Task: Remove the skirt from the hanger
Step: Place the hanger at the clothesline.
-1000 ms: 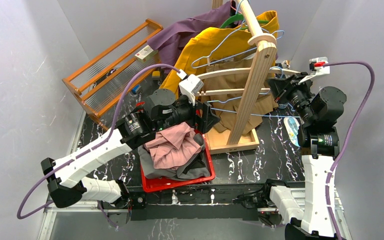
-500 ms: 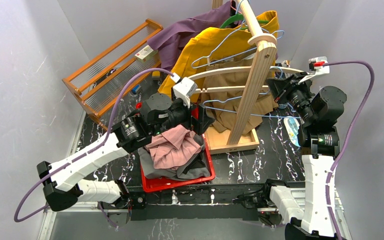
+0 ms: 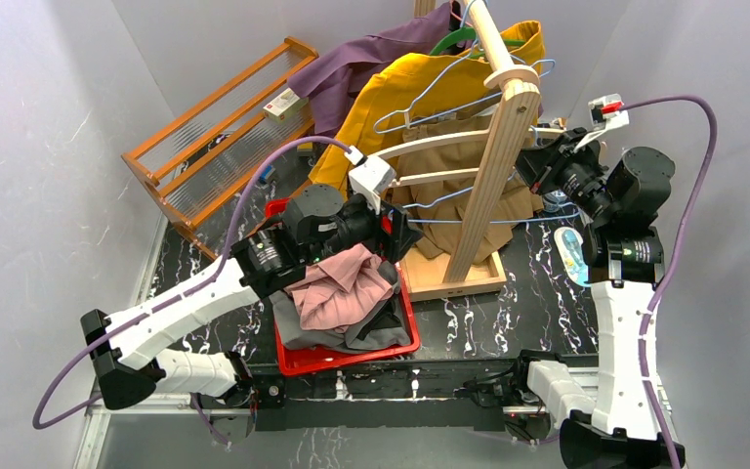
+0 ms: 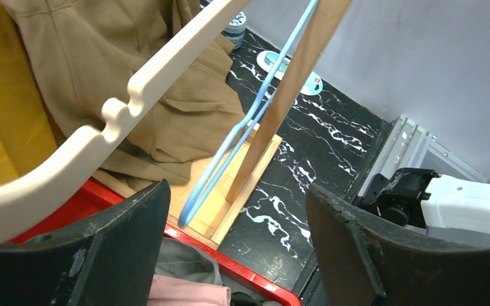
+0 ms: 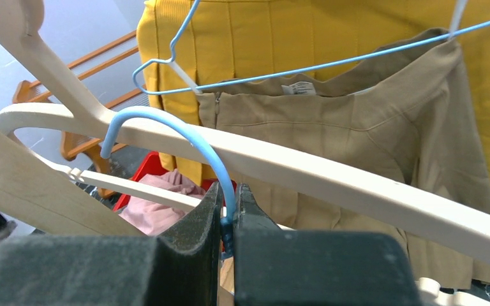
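The black marbled worktop (image 3: 537, 313) carries a tall wooden rack (image 3: 495, 166) hung with clothes. The tan skirt (image 3: 437, 239) hangs on that rack, in front of a yellow garment (image 3: 400, 88) and between the two arms. From above, the rack's post and a cream hanger (image 4: 166, 67) cross the skirt and hide part of its waistband. In the right wrist view its lower part is hidden behind the claw's own body. I cannot tell which hanger carries it.

Just left of the rack's foot sits a red bin (image 3: 352, 358) holding a crumpled pink garment (image 3: 337, 288) on top of grey cloth (image 3: 303, 327).

The left claw (image 4: 236, 248) hovers over the bin's far edge, fingers spread wide and holding nothing. The skirt hangs just beyond it, up and to the left in its own camera. The right claw (image 5: 228, 220) is at the skirt's right side, fingers pressed together, pinching the hook of a blue wire hanger (image 5: 147, 111).
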